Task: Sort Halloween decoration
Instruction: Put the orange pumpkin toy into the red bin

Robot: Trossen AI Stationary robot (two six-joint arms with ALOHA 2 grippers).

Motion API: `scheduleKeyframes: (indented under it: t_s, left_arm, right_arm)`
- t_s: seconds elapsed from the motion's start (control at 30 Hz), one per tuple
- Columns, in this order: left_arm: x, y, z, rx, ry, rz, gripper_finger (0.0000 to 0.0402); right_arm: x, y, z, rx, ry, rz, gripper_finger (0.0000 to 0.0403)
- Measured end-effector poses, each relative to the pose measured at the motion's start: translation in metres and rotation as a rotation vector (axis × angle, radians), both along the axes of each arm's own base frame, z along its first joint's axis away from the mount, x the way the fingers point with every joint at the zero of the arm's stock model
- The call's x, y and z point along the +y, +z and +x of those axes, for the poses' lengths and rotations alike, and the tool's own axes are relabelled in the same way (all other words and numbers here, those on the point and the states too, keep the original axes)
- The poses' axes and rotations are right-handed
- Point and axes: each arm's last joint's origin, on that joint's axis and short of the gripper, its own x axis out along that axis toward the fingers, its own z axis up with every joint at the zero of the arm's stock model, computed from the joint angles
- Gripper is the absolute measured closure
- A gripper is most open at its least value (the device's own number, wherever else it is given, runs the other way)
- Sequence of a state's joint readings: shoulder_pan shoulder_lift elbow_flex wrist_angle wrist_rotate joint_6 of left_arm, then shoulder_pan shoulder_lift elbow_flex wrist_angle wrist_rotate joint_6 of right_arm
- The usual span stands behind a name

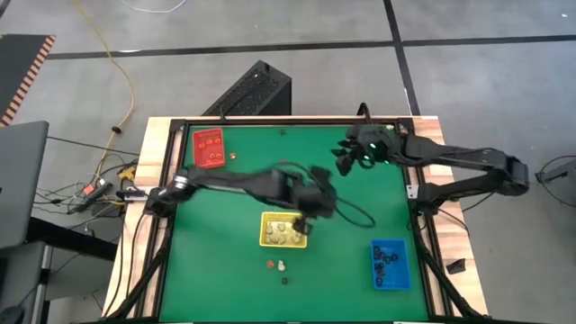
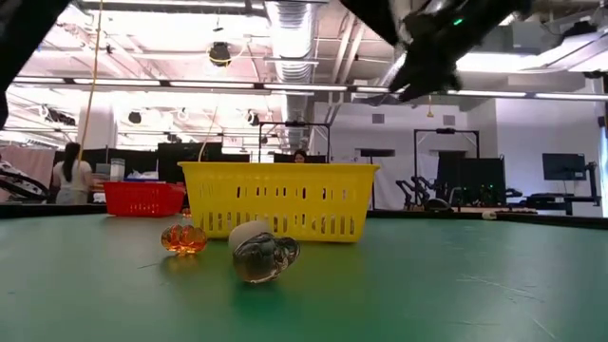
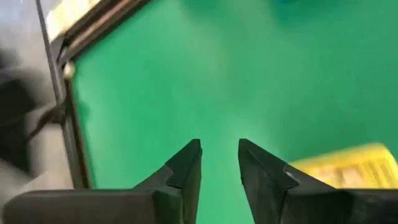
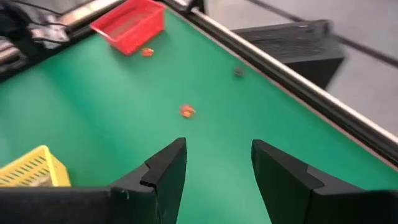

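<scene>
Both grippers of mine are empty: my left gripper (image 1: pixel 304 219) hangs over the yellow tray (image 1: pixel 283 229) at mid-frame, fingers (image 3: pixel 186 167) a little apart with nothing between them, and my right gripper (image 1: pixel 346 158) hovers upper right, about half open. Going left to right, orange trinkets sit in the red tray (image 1: pixel 208 148) with one stray (image 1: pixel 231 155) beside it, cream ones fill the yellow tray, three loose pieces (image 1: pixel 279 266) lie below it, black ones are in the blue tray (image 1: pixel 390 265). I judge my left arm passes well above the yellow tray.
</scene>
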State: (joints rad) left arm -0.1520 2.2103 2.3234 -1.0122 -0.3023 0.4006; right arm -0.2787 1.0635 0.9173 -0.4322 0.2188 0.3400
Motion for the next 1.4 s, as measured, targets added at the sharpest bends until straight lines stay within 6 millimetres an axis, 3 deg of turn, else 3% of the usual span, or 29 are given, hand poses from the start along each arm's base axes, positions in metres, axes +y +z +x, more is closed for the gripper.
scheduleKeyframes:
  t_s: [0.17, 0.33, 0.57, 0.7, 0.9, 1.03, 1.1, 1.23, 1.4]
  left_arm:
    - [0.019, 0.044, -0.050, 0.085, 0.091, -0.045, 0.0331]
    - [0.034, 0.109, -0.127, 0.029, 0.249, -0.047, 0.0345]
    - [0.035, 0.134, -0.222, -0.176, 0.366, -0.081, 0.0346]
    - [0.031, 0.107, -0.262, -0.385, 0.302, -0.177, 0.0346]
    - [0.030, 0.019, -0.295, -0.683, 0.089, -0.276, 0.0346]
    - [0.036, -0.038, -0.314, -0.824, 0.071, -0.255, 0.0346]
    - [0.041, -0.057, -0.325, -0.890, 0.078, -0.231, 0.0346]
    - [0.051, -0.071, -0.345, -1.020, 0.112, -0.180, 0.0346]
    - [0.061, -0.067, -0.366, -1.115, 0.160, -0.188, 0.0346]
  right_arm:
    - [-0.029, -0.023, 0.041, -0.052, 0.089, 0.022, 0.0191]
    - [-0.046, -0.057, 0.080, -0.080, 0.100, -0.006, 0.0191]
    - [-0.037, -0.119, 0.130, -0.087, 0.171, -0.009, 0.0191]
    - [-0.022, -0.152, 0.150, -0.099, 0.146, -0.061, 0.0191]
    - [-0.016, -0.186, 0.164, -0.137, 0.069, -0.128, 0.0191]
    - [-0.025, -0.199, 0.166, -0.156, -0.010, -0.163, 0.0191]
    - [-0.031, -0.201, 0.168, -0.147, -0.034, -0.174, 0.0191]
    - [-0.040, -0.204, 0.171, -0.109, -0.020, -0.163, 0.0191]
    - [-0.050, -0.201, 0.176, -0.042, -0.006, -0.139, 0.0191]
